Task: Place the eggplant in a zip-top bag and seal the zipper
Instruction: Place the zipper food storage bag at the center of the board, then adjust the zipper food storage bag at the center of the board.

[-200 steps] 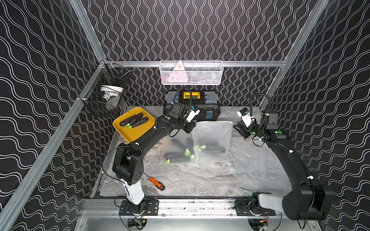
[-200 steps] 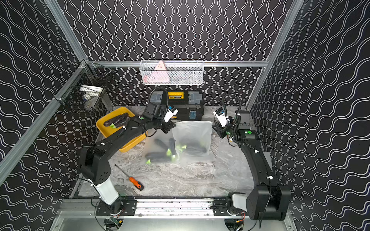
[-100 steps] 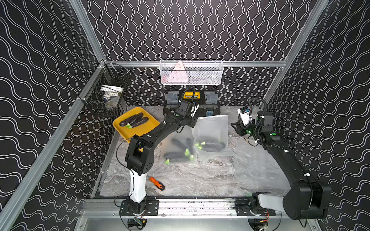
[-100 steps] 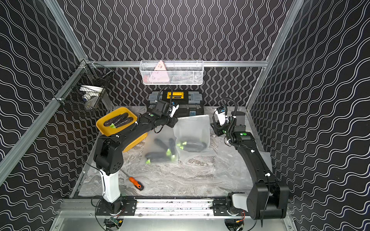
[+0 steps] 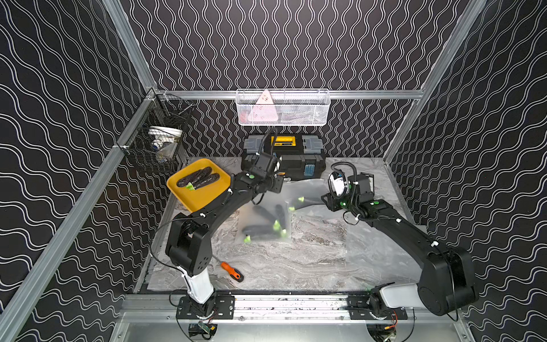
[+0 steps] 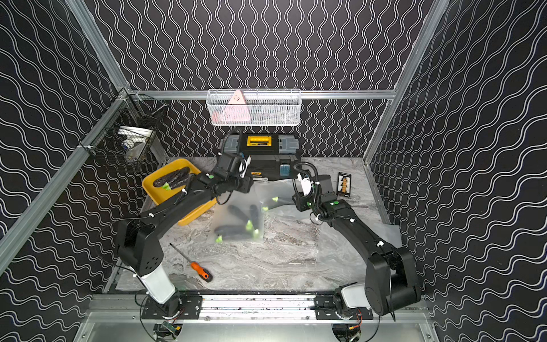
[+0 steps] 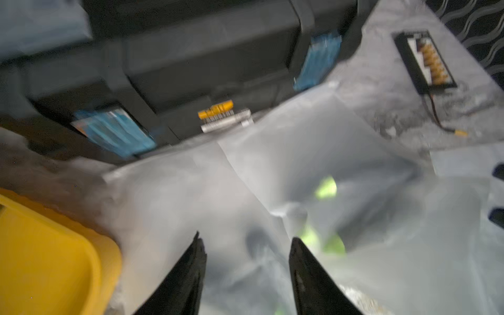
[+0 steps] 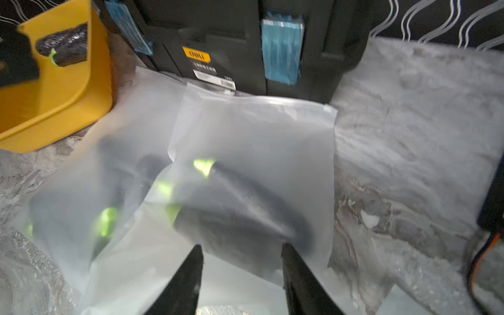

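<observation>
Two frosted zip-top bags lie overlapping in front of the toolbox. The right bag (image 5: 310, 191) (image 8: 253, 131) has its zipper strip toward the toolbox and dark eggplants (image 8: 245, 215) with green caps inside. The left bag (image 5: 262, 220) (image 7: 169, 196) holds several eggplants. Three more eggplants (image 5: 197, 178) lie in the yellow tray (image 5: 207, 198). My left gripper (image 5: 276, 187) (image 7: 245, 240) hangs open over the bags' far left corner, holding nothing. My right gripper (image 5: 325, 201) (image 8: 241, 246) is open at the right bag's near right side, also holding nothing.
A black toolbox (image 5: 284, 160) stands at the back, close behind the bags. An orange-handled screwdriver (image 5: 232, 271) lies at the front left. A flat, seemingly empty bag (image 5: 373, 254) lies at the right. A small black board (image 6: 344, 184) sits at the back right. Wire baskets (image 5: 157, 145) hang on the walls.
My left gripper has opened and let go of the right bag's top. The bag, held upright a second ago, has dropped flat. My right arm has swung left and down toward it.
</observation>
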Motion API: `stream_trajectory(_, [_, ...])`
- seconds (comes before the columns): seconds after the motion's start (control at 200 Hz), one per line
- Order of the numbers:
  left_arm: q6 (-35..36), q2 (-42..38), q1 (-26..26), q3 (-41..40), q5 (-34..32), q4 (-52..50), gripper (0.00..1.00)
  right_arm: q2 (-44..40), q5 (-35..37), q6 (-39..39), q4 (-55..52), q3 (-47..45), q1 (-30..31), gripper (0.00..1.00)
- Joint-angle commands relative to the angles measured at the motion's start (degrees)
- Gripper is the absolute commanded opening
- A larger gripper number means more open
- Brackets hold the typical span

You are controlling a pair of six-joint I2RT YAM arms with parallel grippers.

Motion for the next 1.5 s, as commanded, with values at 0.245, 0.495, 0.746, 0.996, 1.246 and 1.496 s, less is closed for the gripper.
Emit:
stream_trajectory(0.245, [-6.52, 6.42, -3.96, 2.29, 3.57, 1.05, 0.54, 1.72, 1.5, 9.49, 0.17, -5.77, 4.15, 0.46])
stream_trajectory(0.495, [-12.35, 10.55, -6.15, 1.03, 2.75, 1.97, 0.54, 0.79, -3.61, 19.13, 3.68, -13.55, 9.42, 0.44])
stream_trajectory(0.746, [-13.82, 12.49, -6.14, -0.54, 2.43, 3.59, 0.55, 1.64, -3.91, 25.22, 9.39, -15.87, 14.52, 0.45])
stream_trajectory(0.996, [-13.27, 16.88, -6.33, 3.3, -1.05, 3.79, 0.56, -3.35, -1.27, 26.6, 3.56, -10.35, 13.16, 0.49])
stream_trajectory(1.246, [-13.74, 12.94, -7.85, 4.65, -0.78, 3.32, 0.56, -2.04, 6.61, 27.41, 4.02, -8.73, 0.62, 0.48])
stream_trajectory(1.496, [-23.32, 4.96, -15.77, -9.18, 1.87, 10.61, 0.5, 7.63, 6.71, 25.88, 8.02, -6.18, -2.26, 0.45])
